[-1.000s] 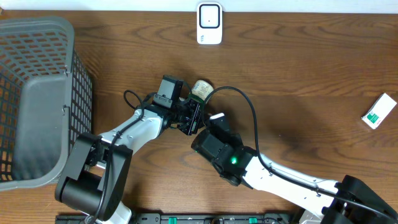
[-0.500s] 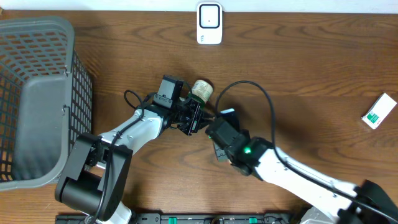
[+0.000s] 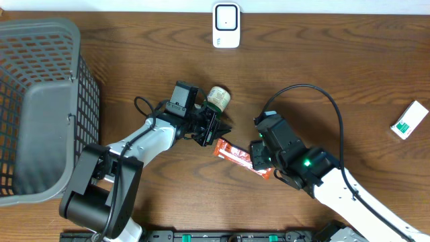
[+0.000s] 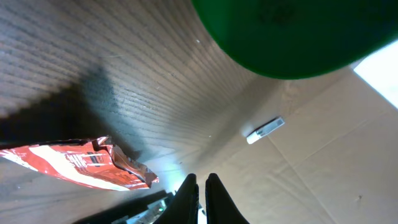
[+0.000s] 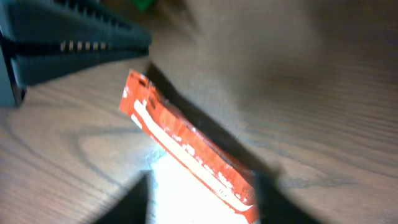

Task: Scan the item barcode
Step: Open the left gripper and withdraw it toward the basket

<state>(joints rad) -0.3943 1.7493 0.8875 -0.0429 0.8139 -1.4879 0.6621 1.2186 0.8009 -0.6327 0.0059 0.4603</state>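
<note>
Our right gripper [image 3: 258, 156] stands spread and our left gripper [image 4: 202, 186] pressed together, empty, so the red packet [image 3: 235, 153] lies loose on the table [image 3: 322, 74].

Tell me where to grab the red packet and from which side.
Best bet: pinch the red packet across its narrow width near the middle, coming from above: it lies flat on the table, long and thin, both long edges free.

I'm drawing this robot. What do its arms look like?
The left arm and right arm are white tubes with black joints. The left gripper and right gripper are black. Black cables loop over both; the right has a green light.
</note>
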